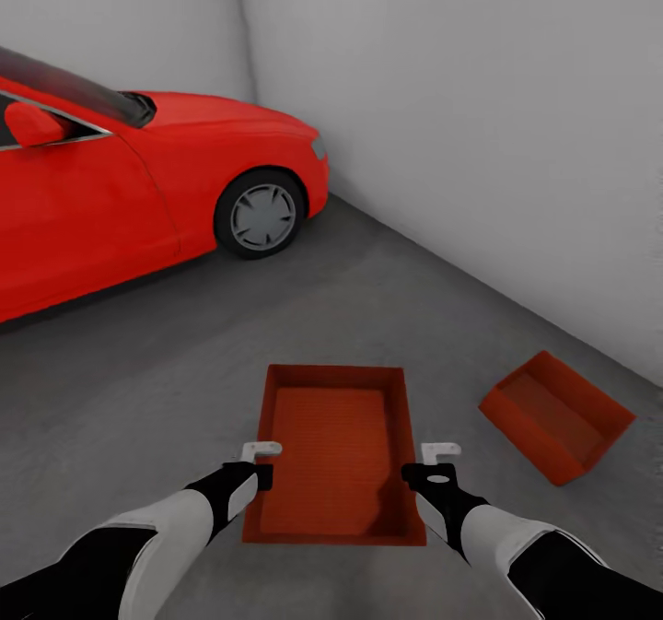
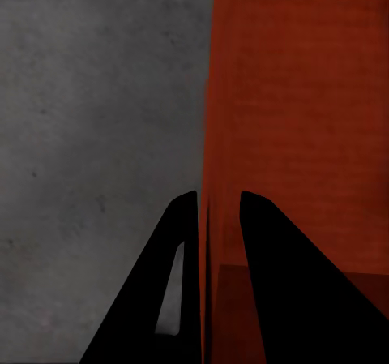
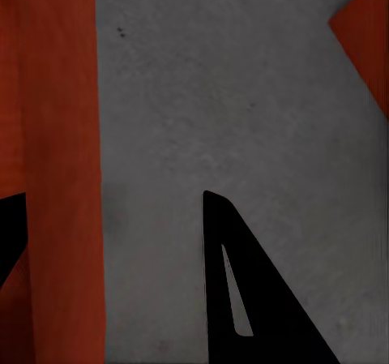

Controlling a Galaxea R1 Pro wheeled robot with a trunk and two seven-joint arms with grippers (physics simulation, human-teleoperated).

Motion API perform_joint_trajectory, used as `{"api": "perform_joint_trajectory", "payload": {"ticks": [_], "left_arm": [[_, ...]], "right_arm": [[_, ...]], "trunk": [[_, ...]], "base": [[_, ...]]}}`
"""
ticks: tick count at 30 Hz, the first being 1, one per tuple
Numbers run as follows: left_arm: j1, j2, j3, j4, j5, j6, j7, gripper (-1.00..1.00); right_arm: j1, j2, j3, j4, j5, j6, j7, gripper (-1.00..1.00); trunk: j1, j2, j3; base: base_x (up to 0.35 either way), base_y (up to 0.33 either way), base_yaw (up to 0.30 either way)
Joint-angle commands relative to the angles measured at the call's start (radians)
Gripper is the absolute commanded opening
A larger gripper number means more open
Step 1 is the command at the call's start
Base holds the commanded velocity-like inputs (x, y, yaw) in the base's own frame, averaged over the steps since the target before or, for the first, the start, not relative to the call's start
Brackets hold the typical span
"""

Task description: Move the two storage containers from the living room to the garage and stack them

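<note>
Left pincer (image 2: 217, 218) pinches the near container's (image 1: 336, 445) wall; right pincer (image 3: 113, 210) spread (straddling the opposite wall)

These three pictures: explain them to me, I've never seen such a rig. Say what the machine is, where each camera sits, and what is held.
It is a simulated two-armed robot in a garage. The head view looks down over both arms. The left gripper and right gripper each stand at a long wall of the near orange-red container. The second container lies apart on the concrete floor, near a wall. Each wrist view looks along one gripper's fingers. The left gripper's fingers pinch the wall; the right gripper straddles the other wall, one finger standing away from it.
</note>
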Motion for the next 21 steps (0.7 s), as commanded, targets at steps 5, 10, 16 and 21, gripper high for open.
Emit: {"api": "perform_joint_trajectory", "payload": {"ticks": [5,10,16,21], "left_arm": [[0.000,0.000,-0.007,-0.002,0.000,0.006,0.006,-1.00],[0.000,0.000,-0.007,-0.002,0.000,0.006,0.006,-1.00],[0.000,0.000,-0.007,-0.002,0.000,0.006,0.006,-1.00],[0.000,-0.001,-0.007,-0.002,-0.001,0.006,0.006,-1.00]], "right_arm": [[-0.001,0.000,0.006,0.002,-0.013,-0.006,-0.006,-1.00],[-0.001,0.000,0.006,0.002,-0.013,-0.006,-0.006,-1.00],[-0.001,0.000,0.006,0.002,-0.013,-0.006,-0.006,-1.00],[-0.001,0.001,0.006,0.002,-0.013,-0.006,-0.006,-1.00]], "trunk": [[0.001,-0.001,-0.001],[0.001,-0.001,-0.001],[0.001,-0.001,-0.001],[0.001,-0.001,-0.001]], "base": [[0.322,0.000,-0.250],[0.322,0.000,-0.250],[0.322,0.000,-0.250],[0.322,0.000,-0.250]]}}
